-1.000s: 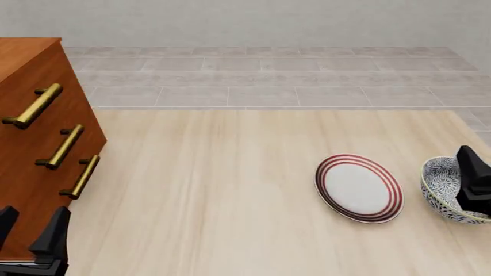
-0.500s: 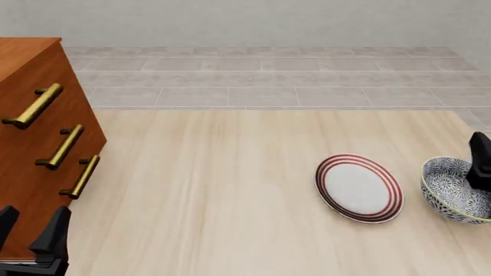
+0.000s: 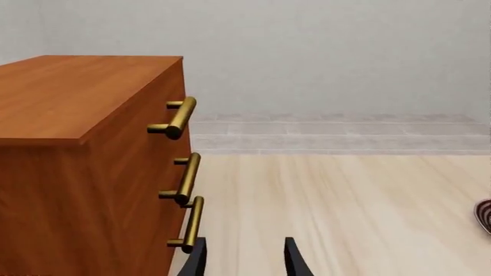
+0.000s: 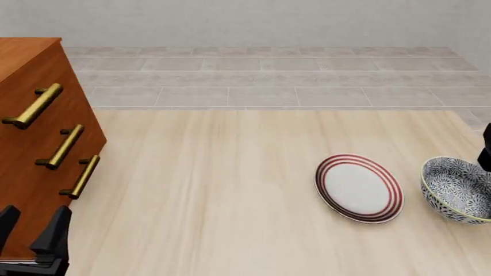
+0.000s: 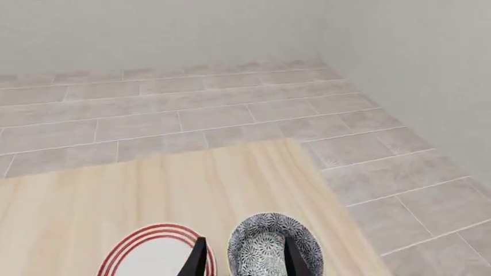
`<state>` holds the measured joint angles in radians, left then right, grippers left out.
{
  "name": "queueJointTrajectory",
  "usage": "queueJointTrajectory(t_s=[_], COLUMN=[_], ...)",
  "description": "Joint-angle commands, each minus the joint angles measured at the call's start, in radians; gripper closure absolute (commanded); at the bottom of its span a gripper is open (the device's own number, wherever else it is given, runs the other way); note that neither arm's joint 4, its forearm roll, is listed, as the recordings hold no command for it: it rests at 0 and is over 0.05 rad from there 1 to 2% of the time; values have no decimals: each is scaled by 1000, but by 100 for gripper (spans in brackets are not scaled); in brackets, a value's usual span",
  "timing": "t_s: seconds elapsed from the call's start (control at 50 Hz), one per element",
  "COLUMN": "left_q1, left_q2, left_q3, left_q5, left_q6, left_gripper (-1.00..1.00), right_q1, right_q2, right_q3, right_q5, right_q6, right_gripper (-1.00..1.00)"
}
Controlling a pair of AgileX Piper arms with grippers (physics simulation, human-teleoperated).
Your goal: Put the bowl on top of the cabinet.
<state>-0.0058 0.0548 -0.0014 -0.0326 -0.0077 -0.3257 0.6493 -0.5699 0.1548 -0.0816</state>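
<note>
The blue-and-white patterned bowl (image 4: 458, 188) sits upright on the table at the far right, empty. In the right wrist view the bowl (image 5: 265, 244) lies well below and between the spread fingers of my right gripper (image 5: 245, 261), which is open and holds nothing. In the front view only a dark sliver of that gripper (image 4: 486, 148) shows at the right edge, above the bowl. The reddish-brown cabinet (image 4: 31, 144) with three brass handles stands at the far left. My left gripper (image 4: 31, 231) is open beside the cabinet's (image 3: 84, 144) near corner.
A flat white plate with red rings (image 4: 358, 187) lies just left of the bowl, also seen as the plate (image 5: 157, 253) next to it from the right wrist. The table's right edge runs close to the bowl, with tiled floor (image 4: 268, 80) beyond.
My right gripper has lifted up and away to the right, out of the bowl, leaving it on the table. The left arm has not moved.
</note>
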Motion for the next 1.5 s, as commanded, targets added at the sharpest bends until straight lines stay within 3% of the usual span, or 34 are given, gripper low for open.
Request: queueJointTrajectory(t_s=[0.02,0.2,0.34,0.42,0.64,0.7,0.84,1.5], left_q1=[-1,-2,-1,-1,0,0,-3,-6], left_q2=[-6,-2,3,12,12,8,11,35], left_q3=[0,0,0,0,0,0,0,1], left_q5=[4,1,-4,-10,-10,-6,-6,-24], left_q6=[-4,-4,-4,-4,-5,-6,-3,-6], left_gripper=[-100,-100,-100,-100,-100,-100,-100,-100], right_q1=[-69,-109,-117,-109,-104,-106,-119,-147], right_q2=[86,185,215,247,300,315,311,393], right_q3=[-38,-47,-69,-80,-89,-77,-85,-108], right_q5=[6,-13,-9,1,9,2,5,42], right_q6=[1,-69,-67,-34,-44,-88,-112,-147], right_gripper=[-100,-100,-100,-100,-100,-100,-100,-100])
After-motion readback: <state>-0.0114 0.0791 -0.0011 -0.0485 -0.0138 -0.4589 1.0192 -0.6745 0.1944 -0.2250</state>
